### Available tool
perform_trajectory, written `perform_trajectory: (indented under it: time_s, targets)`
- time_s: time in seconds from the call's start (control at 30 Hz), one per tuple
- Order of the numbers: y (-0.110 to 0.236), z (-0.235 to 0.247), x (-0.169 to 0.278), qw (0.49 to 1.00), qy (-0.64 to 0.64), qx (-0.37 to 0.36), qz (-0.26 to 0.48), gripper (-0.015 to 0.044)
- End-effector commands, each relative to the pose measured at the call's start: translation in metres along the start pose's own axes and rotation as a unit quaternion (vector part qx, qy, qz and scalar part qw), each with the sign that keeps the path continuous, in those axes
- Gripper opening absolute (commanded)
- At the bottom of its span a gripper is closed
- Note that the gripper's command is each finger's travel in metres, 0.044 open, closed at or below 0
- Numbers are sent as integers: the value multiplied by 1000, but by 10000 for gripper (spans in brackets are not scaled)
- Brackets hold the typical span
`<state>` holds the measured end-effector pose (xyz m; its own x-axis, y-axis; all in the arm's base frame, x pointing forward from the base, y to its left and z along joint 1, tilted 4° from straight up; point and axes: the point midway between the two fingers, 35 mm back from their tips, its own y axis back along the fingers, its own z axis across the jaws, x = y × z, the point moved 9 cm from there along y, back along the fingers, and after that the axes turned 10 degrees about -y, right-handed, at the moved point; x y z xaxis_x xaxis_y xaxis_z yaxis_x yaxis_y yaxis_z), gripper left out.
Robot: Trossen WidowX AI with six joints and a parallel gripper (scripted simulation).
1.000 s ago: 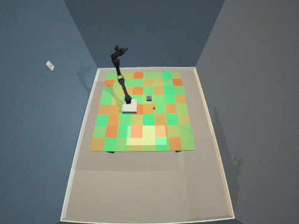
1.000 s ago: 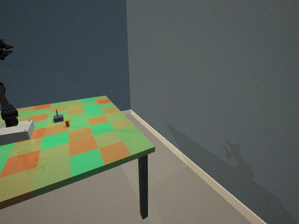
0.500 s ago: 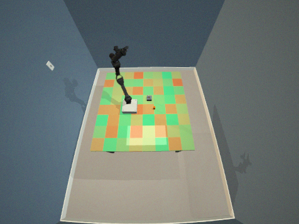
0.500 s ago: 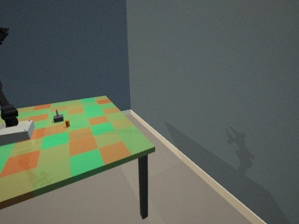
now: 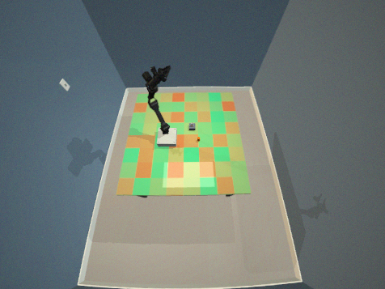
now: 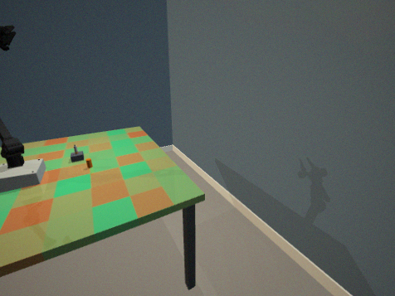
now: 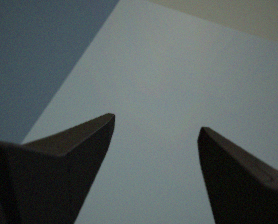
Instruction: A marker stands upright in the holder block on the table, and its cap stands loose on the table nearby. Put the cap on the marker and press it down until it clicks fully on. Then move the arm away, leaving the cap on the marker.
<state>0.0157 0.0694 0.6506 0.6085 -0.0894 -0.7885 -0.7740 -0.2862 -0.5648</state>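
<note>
A thin grey marker (image 5: pixel 192 123) (image 6: pixel 75 148) stands upright in a dark holder block (image 5: pixel 192 127) (image 6: pixel 76 157) on the checkered table (image 5: pixel 133 182) (image 6: pixel 124 211). The small orange cap (image 5: pixel 198 138) (image 6: pixel 89 162) stands loose on the table a little in front of the block. My arm stretches up from its white base (image 5: pixel 167 138) (image 6: pixel 21 174). My gripper (image 5: pixel 165 71) (image 7: pixel 156 127) is raised high above the table's back left part, far from both. Its fingers stand apart with nothing between them; the wrist view shows only wall and ceiling.
The table stands in a closed room with blue-grey walls and a beige floor. A small white plate (image 5: pixel 64 84) sits on the left wall. A table leg (image 6: pixel 188 245) stands under the near corner.
</note>
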Motion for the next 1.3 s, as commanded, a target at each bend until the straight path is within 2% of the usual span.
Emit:
perform_trajectory:
  time_s: [0.0,0.17,0.37,0.47,0.73,1.0,1.27]
  targets:
    - [-7,-58,26,998,-6,54,12,248]
    - [-13,-116,68,992,9,114,50,248]
    - [-18,-171,133,976,35,169,134,248]
    - [-25,-188,168,971,-2,178,162,248]
    - [-28,-213,236,944,32,183,274,248]
    - [-23,-222,347,871,94,109,469,248]
    - [-1,-203,452,748,161,-77,640,248]
